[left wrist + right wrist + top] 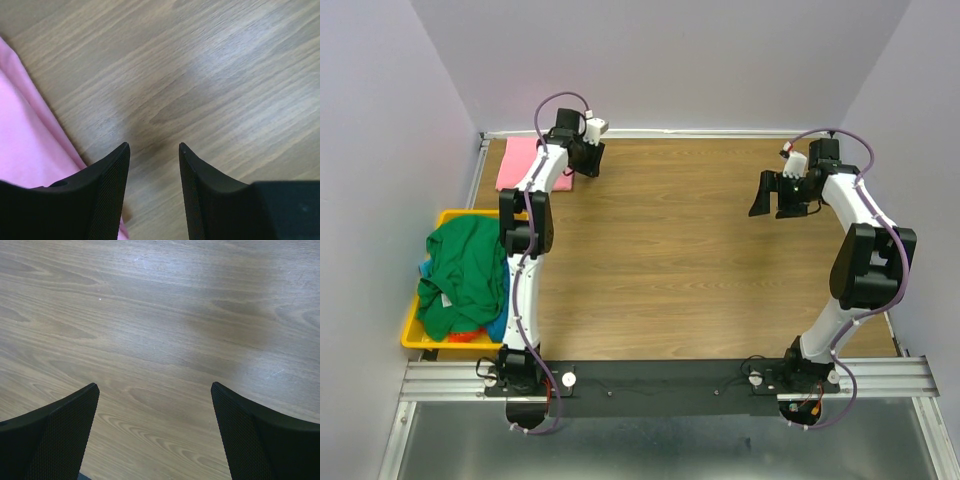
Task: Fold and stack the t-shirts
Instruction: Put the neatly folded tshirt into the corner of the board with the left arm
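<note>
**A:** Item one, left hand. Condition?

**B:** Fingers a narrow gap apart, nothing between them. It hangs over bare bench, just beside the edge of the pink t-shirt.

**A:** Item two, right hand?

**B:** Fingers spread wide and empty, over bare wood at the far right. It is well apart from every garment and looks parked clear of the work.

**A:** Pink t-shirt, location and reason?

**B:** Far left corner of the bench, lying flat as a compact rectangle. By its look it is folded, and that corner probably serves as the base of the stack.

**A:** Remaining stock?

**B:** The green t-shirt is heaped loose over the yellow bin at the left edge. Under it peek a blue scrap and an orange scrap. They are unfolded, so the bin reads as the supply.

**A:** Markings?

**B:** There is one small white tag on the green t-shirt, too small to read. No other brand or writing is legible in any view.
</note>
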Available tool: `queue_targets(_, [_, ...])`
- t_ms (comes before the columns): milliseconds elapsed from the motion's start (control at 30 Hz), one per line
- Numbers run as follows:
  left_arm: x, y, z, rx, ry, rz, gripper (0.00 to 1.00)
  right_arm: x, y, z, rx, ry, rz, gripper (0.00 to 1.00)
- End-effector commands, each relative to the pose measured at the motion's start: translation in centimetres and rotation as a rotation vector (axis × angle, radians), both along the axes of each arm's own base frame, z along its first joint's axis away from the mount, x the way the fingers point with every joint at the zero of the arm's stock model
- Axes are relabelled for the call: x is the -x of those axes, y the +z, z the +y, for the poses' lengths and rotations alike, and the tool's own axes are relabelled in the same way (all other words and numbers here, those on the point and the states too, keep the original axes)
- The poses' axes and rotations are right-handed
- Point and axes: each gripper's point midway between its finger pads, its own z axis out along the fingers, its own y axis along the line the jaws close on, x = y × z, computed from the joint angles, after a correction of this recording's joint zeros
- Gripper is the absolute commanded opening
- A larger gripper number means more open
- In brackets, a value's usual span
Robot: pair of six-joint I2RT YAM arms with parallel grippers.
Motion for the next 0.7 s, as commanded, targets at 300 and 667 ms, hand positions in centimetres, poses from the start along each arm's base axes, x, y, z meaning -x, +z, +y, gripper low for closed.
queue_targets(300, [-1.8,-3.5,5.8,-0.079,0.166,0.023,0.52,0.1,1.3,-1.0,0.036,-0.013,-0.022,1.00])
queue_targets(667, [-1.5,-4.3,9.1,-0.117,0.217,0.042,0.52,-0.4,1.4,-1.0,0.032,-0.010,-0.022,1.00])
